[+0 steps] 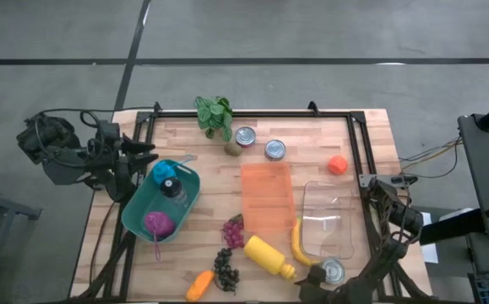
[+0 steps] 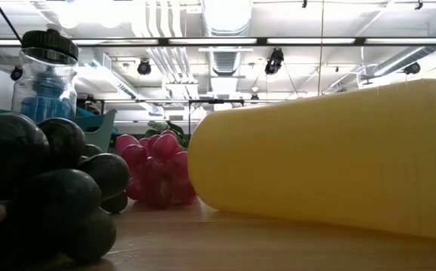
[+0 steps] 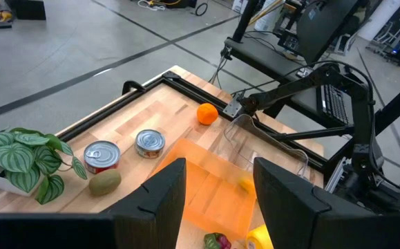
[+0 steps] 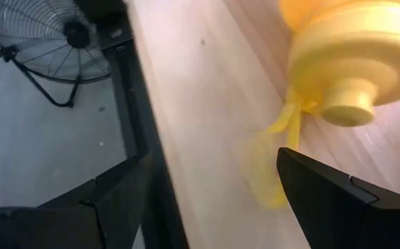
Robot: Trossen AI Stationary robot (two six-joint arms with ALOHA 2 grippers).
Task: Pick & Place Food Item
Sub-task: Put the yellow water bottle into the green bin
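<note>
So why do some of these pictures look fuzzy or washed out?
In the low view, the dark grape bunch and yellow plastic mustard bottle sit so close to the lens that they blur, and the ceiling lights glare. In the right wrist view, the bottle's nozzle is soft and smeared. The high view is evenly lit and sharp.

Robotics lab or industrial test bay. Bare concrete floor [image 1: 312, 29] around a framed wooden surface [image 1: 312, 135]; exposed ducts [image 2: 225, 22] and strip lights overhead. Floor fan [image 4: 61, 41] stands nearby.
</note>
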